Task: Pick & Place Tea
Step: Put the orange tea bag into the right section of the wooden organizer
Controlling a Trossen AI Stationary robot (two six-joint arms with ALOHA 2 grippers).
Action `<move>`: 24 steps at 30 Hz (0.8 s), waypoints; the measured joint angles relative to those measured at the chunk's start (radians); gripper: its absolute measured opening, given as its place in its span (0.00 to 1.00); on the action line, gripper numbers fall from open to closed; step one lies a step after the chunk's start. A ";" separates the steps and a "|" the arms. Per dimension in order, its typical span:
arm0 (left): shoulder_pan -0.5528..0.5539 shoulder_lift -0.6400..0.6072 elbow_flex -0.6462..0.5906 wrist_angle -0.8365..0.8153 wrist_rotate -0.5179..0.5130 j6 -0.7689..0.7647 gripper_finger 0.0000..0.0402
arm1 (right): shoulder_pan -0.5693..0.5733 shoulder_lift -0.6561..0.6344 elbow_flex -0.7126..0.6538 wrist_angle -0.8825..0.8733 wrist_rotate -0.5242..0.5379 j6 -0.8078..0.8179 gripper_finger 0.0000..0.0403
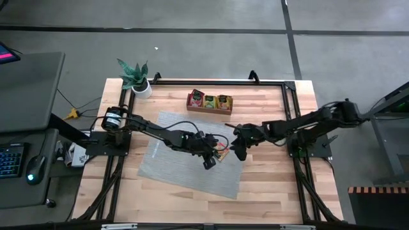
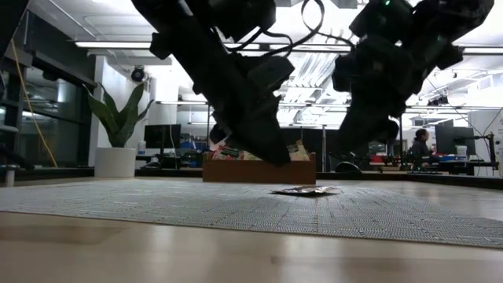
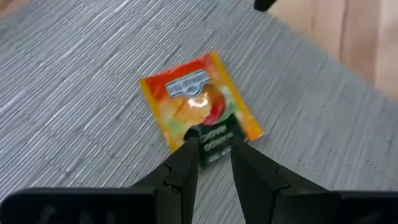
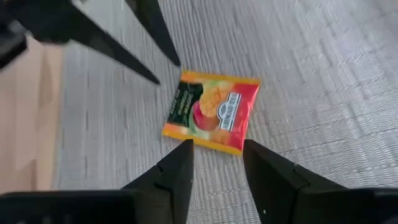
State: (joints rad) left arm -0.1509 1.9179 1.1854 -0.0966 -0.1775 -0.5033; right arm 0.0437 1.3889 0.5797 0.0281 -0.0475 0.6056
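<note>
On grey woven mat (image 1: 192, 160): orange-red flat tea sachet (image 4: 212, 111) unpicked; left gripper (image 3: 214, 149) narrowly parted, right gripper (image 4: 217, 152) wider, both empty; wooden tray (image 1: 209, 102) holds three.

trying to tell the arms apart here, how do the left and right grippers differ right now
The left gripper has its fingers set narrow, tips right at the dark-label edge of the tea sachet. The right gripper has its fingers spread wider, tips at the sachet's opposite edge. In the high view the left reaches in from the left, the right from the right. Both hang low over the grey mat around the same sachet.
</note>
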 joint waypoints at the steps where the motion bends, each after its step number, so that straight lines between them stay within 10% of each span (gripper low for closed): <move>1: 0.000 0.000 0.000 -0.011 -0.001 -0.003 0.24 | 0.001 0.017 0.000 0.008 -0.005 0.000 0.33; 9: 0.000 0.000 0.000 -0.159 -0.009 -0.070 0.24 | 0.028 0.089 0.000 0.117 -0.006 -0.028 0.02; 24: 0.000 0.000 0.000 -0.185 0.010 -0.116 0.24 | 0.028 0.148 0.001 0.143 0.048 -0.047 0.00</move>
State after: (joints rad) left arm -0.1509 1.9179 1.1851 -0.2813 -0.1675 -0.6193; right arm 0.0719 1.5374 0.5804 0.1713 0.0001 0.5587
